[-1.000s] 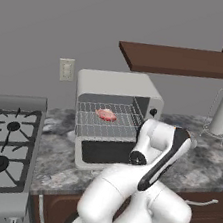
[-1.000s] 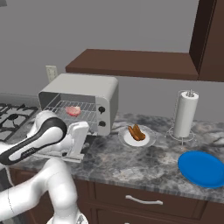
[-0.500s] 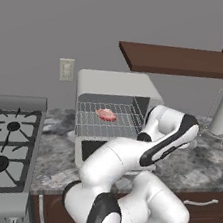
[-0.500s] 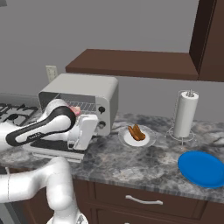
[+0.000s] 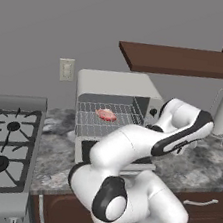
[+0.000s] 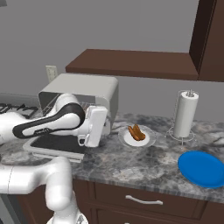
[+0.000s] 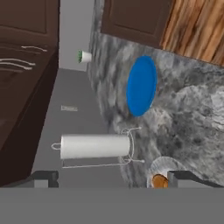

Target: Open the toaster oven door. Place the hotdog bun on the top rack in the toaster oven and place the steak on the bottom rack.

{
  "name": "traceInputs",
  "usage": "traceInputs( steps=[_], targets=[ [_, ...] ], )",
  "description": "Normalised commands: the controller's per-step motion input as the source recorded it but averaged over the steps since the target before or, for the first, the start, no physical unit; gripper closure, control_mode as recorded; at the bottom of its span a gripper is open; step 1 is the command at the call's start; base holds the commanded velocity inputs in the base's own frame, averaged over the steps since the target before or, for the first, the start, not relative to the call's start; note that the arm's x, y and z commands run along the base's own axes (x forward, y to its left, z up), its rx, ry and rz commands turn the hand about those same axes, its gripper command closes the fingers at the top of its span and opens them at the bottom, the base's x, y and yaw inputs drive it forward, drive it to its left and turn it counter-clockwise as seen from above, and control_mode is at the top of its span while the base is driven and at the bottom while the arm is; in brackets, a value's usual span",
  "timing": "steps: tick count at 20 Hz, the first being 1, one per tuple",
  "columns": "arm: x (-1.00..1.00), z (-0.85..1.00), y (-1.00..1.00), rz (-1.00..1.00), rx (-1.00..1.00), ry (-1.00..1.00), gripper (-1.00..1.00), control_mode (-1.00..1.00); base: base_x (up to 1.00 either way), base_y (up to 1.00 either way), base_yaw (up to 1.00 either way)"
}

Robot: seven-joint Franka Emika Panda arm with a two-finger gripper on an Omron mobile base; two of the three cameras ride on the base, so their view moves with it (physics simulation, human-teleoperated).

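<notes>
I have the toaster oven (image 5: 117,91) with its door (image 6: 54,144) dropped flat toward me, which leaves both shelves reachable. The steak (image 5: 106,115) lies on a wire rack (image 5: 110,117) inside; from this angle I cannot say for sure whether that is the bottom rack or the top one. The hotdog bun (image 6: 136,132) sits on a small white dish (image 6: 144,142) on the counter (image 6: 144,164), just right of the oven, so it looks like the piece left to move.

My gripper (image 6: 89,141) hangs near the oven's right front corner, between the open door and the dish, with its jaws spread wide and nothing between them. I judge it is placed there to swing onto the bun next. In the hand view the dish and bun peek up by one fingertip (image 7: 186,177), which suits that reading.

Farther right stand a paper towel roll (image 6: 184,114) on a wire holder and a blue plate (image 6: 202,169), both well clear of the route.

I can read no brand, label or lettering anywhere; the wall outlet (image 5: 66,69) is blank.
</notes>
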Motion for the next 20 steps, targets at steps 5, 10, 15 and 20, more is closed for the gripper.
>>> traceInputs(
  steps=[5,10,15,20],
  targets=[
    [-0.13,0.01,-0.38,0.10,-0.62,0.42,-1.00,-1.00,0.00,0.00,0.00],
    [-0.09,0.16,-0.42,0.08,-0.47,0.40,-1.00,-1.00,0.00,0.00,0.00],
    [-0.03,0.39,-0.31,0.12,-0.24,0.46,-1.00,-1.00,0.00,0.00,0.00],
    [-0.07,0.47,-0.22,0.18,-0.08,0.45,-1.00,-1.00,0.00,0.00,0.00]
  ],
)
